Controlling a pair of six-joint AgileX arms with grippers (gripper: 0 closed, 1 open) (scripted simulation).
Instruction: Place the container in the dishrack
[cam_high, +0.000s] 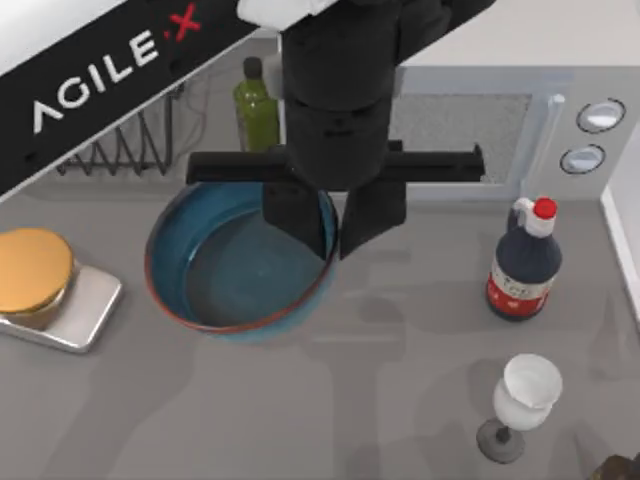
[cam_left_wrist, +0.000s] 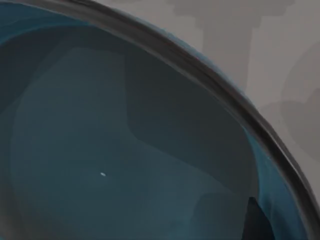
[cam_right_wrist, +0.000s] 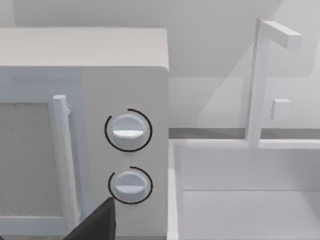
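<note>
The top view looks down at a slant on the table (cam_high: 400, 420), with the left arm (cam_high: 90, 80) crossing at 11 o'clock. The left wrist view sits very near, inside the bowl (cam_left_wrist: 100, 150), which the top view shares (cam_high: 240, 265). The right wrist view faces the microwave (cam_right_wrist: 125, 75), at 1 o'clock in the top view (cam_high: 520, 120).

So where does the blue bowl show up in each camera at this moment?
Top view: the bowl sits left of centre on the table, with the left gripper straddling its right rim.
Left wrist view: the bowl seen close, its blue inside and dark rim curving across.
Right wrist view: not in it; this camera faces the microwave.
Shared landmark: the microwave's two round knobs, in the top and right wrist views.
</note>
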